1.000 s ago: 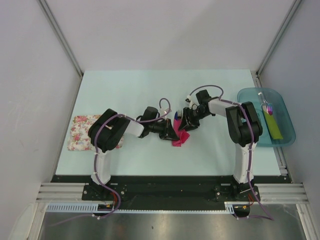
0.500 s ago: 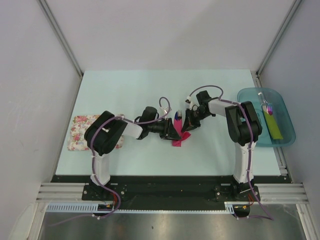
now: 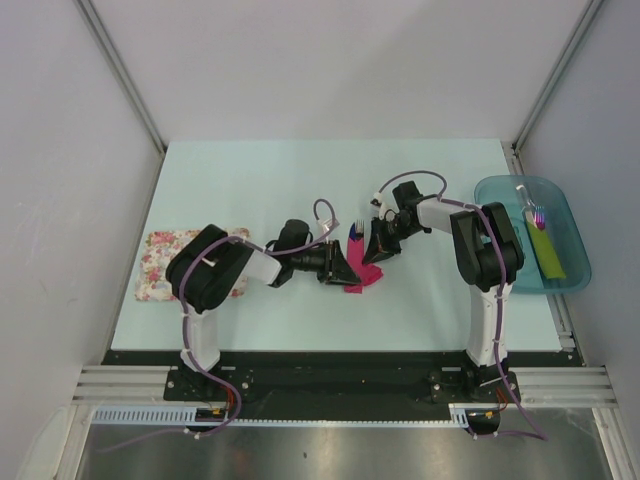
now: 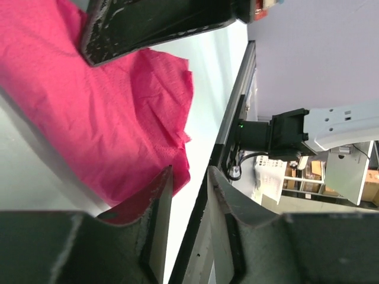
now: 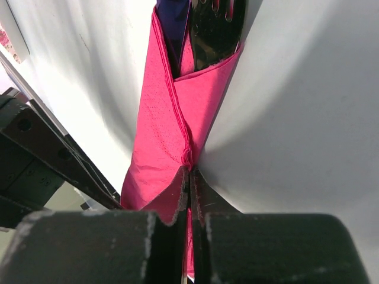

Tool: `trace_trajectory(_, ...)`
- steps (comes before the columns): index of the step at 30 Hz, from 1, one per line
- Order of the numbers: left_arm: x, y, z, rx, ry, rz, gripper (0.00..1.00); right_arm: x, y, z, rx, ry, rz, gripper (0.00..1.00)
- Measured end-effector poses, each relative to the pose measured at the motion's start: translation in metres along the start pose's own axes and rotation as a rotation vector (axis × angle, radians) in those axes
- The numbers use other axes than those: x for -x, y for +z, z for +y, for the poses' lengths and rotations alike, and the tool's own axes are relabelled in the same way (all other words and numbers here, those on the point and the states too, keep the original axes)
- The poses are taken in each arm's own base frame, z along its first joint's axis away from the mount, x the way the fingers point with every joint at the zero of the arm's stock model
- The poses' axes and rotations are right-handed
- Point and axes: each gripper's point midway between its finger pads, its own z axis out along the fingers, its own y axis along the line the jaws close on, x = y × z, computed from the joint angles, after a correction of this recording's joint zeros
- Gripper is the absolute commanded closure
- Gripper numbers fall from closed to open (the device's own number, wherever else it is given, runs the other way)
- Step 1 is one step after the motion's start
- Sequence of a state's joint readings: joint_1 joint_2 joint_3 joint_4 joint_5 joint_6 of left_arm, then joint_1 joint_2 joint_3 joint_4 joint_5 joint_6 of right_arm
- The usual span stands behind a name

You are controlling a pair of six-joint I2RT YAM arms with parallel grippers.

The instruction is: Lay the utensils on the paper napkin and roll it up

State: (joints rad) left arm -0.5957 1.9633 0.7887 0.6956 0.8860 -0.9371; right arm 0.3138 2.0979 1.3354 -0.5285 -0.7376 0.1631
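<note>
Centre of the pale green tabletop [image 3: 250, 190]: the magenta paper napkin [image 5: 172, 136] lies folded lengthwise around the utensils, forming a narrow wrap with a loose, crumpled flap at its near end. At the far end a silver fork [image 5: 214, 29] sticks out, tines clear of the paper, with a dark blue piece [image 5: 176, 35] just beside it on the left; both are tucked inside the fold. The right pincer [image 5: 190, 180] is pressed together on a gathered pleat of the napkin, partway down the wrap, fingers meeting with pink paper pinched between them. The left pincer [image 4: 189, 174] stands apart with a modest gap and grips nothing; the napkin's ragged edge lies against one fingertip. The two pincers sit close, on opposite sides of the wrap. Far right, a blue tray [image 3: 500, 215] holds a fork [image 3: 535, 212] and a yellow-green strip [image 3: 547, 255]. Far left, a floral cloth [image 3: 158, 265] lies flat, partly under the left arm.
</note>
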Motion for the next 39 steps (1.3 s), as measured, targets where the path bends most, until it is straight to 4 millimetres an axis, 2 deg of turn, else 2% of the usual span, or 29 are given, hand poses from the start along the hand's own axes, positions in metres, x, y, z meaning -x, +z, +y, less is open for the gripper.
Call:
trace_trajectory(4, -0.003, 0.002, 0.01, 0.031, -0.014, 0.022, 0.71, 0.0, 0.0, 0.0, 0.001, 0.0, 0.0, 1.0)
trace_trajectory(8, -0.011, 0.005, 0.029, 0.077, -0.039, 0.055, 0.77, 0.0, 0.0, 0.0, 0.002, 0.0, -0.001, 1.0)
trace_trajectory(11, -0.012, 0.007, 0.032, 0.083, -0.03, 0.081, 0.8, 0.001, 0.0, 0.0, 0.004, 0.001, -0.002, 1.0)
trace_trajectory(15, -0.012, 0.008, 0.034, 0.093, -0.021, 0.098, 0.83, 0.001, -0.001, -0.001, 0.004, 0.01, -0.004, 0.86)
trace_trajectory(16, -0.012, 0.008, 0.035, 0.096, -0.02, 0.102, 0.84, 0.001, -0.001, 0.0, 0.005, 0.014, -0.004, 0.75)
trace_trajectory(17, -0.013, 0.008, 0.035, 0.098, -0.021, 0.105, 0.85, 0.002, -0.002, 0.001, 0.007, 0.016, -0.005, 0.7)
trace_trajectory(21, -0.013, 0.008, 0.036, 0.105, -0.017, 0.114, 0.86, 0.008, -0.01, 0.003, -0.005, 0.008, -0.029, 0.59)
trace_trajectory(26, -0.013, 0.009, 0.037, 0.108, -0.015, 0.119, 0.87, 0.021, -0.031, 0.008, -0.03, -0.017, -0.09, 0.46)
trace_trajectory(29, -0.013, 0.009, 0.037, 0.108, -0.011, 0.122, 0.87, 0.028, -0.04, 0.016, -0.032, -0.046, -0.12, 0.45)
trace_trajectory(32, -0.013, 0.009, 0.037, 0.109, -0.011, 0.125, 0.87, 0.031, -0.039, 0.02, -0.036, -0.069, -0.127, 0.47)
trace_trajectory(35, -0.013, 0.009, 0.037, 0.109, -0.006, 0.125, 0.87, 0.032, -0.034, 0.018, -0.042, -0.068, -0.118, 0.51)
trace_trajectory(39, -0.013, 0.009, 0.037, 0.109, -0.004, 0.125, 0.87, 0.032, -0.021, 0.005, -0.054, -0.054, -0.099, 0.53)
